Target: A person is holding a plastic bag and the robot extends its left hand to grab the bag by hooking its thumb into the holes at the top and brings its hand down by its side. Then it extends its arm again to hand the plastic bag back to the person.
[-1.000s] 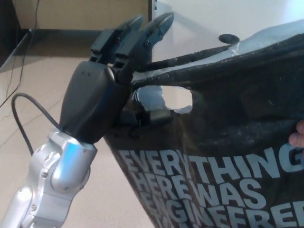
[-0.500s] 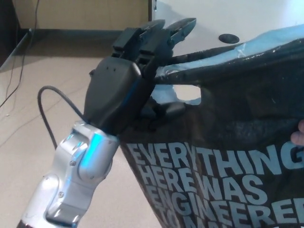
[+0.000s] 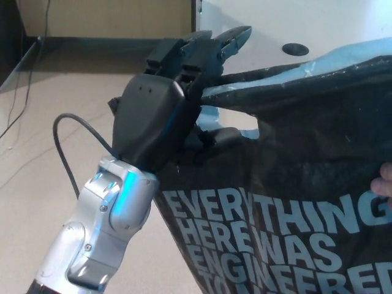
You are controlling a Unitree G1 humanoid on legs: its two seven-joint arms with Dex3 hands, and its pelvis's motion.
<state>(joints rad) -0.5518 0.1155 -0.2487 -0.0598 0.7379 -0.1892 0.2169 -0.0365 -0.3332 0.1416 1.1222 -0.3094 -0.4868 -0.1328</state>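
A black plastic bag (image 3: 306,184) with pale blue lettering fills the right half of the head view. Its top edge runs from the centre to the upper right, with a handle hole (image 3: 242,130) near the left end. My left hand (image 3: 165,104) is raised at the bag's top left corner. Its two fingers (image 3: 211,46) point up and over the bag's rim, and its thumb (image 3: 211,138) is in front of the bag, at the handle hole's lower edge. A person's fingertip (image 3: 384,179) shows at the right edge, holding the bag. My right hand is out of sight.
Beige floor (image 3: 55,122) lies to the left, with a thin cable (image 3: 18,104) across it. A white table (image 3: 306,24) with a round grommet hole (image 3: 295,48) stands behind the bag. Wooden panelling (image 3: 104,18) runs along the back wall.
My left hand has moved right and forward to the bag's corner, and the thumb has moved up to the handle hole's lower edge. The hole now looks narrower as my left hand covers more of it.
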